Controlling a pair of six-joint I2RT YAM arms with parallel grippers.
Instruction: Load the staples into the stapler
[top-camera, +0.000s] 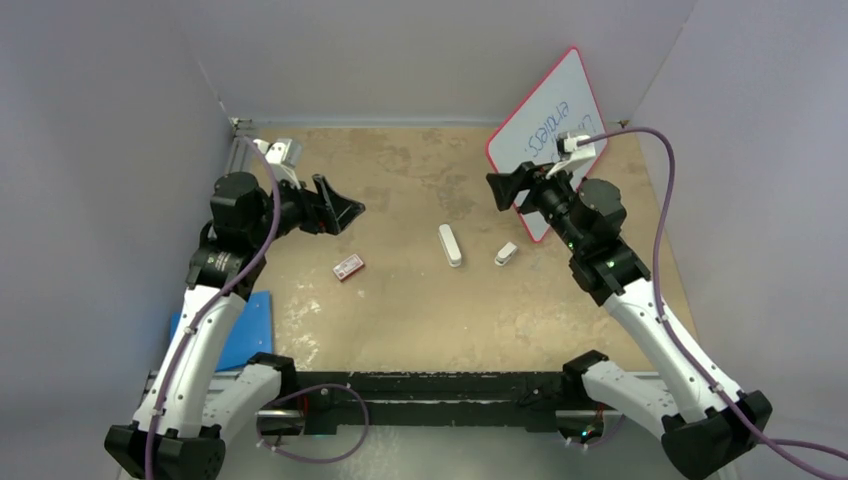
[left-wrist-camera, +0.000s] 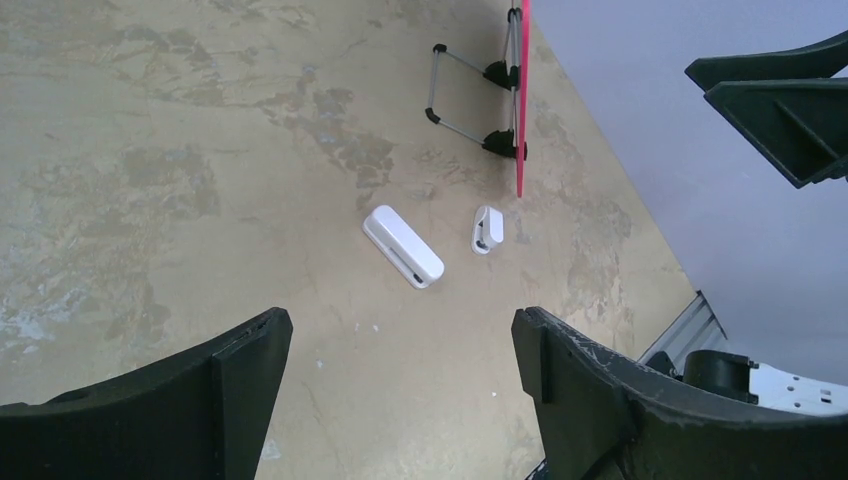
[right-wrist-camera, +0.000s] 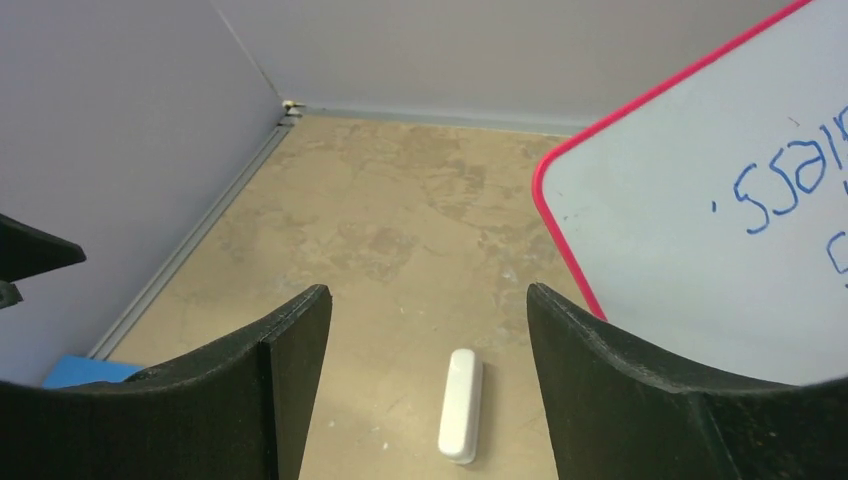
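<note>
Overhead view looks down; wrist views oblique, sharing stapler (left-wrist-camera: 403, 246).

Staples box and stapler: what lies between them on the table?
Nothing. In the top external view, the tabletop between the staples and the stapler is bare; the stubby white piece sits beyond the stapler.

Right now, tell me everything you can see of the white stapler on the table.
The stapler is a slim white bar with rounded ends, plastic-looking, with a dark seam along its side. It appears closed and lies flat near the middle of the tan table, long axis running roughly near to far. Only the table touches it: the stubby white piece lies apart on its right, the staples apart on its left.
</note>
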